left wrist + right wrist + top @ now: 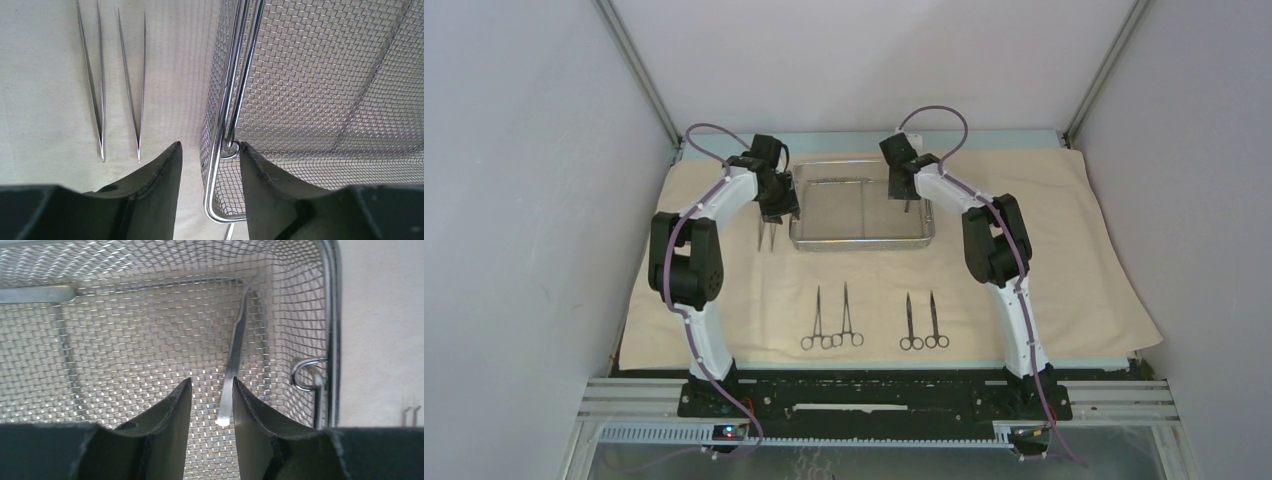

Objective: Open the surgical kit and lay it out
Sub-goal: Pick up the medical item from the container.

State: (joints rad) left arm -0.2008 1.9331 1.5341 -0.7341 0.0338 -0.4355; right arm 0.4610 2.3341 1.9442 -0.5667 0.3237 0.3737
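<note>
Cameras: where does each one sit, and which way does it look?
Top camera: up behind the robot, looking down at the cloth and tray; left arm and right arm show.
Left wrist: on that arm, looking down past the left claw at the tray's edge and two tweezers.
Right wrist: on that arm, looking past the right claw into the tray at a thin steel tool.
Shared: all see the tray.

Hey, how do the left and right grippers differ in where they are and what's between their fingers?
The left gripper straddles the left wall of the mesh tray, one finger over the cloth, one over the mesh; the right gripper is wholly over the tray's inside. A slim steel tool lies between the right gripper's fingers; the left's have only tray rim. Both are open.
</note>
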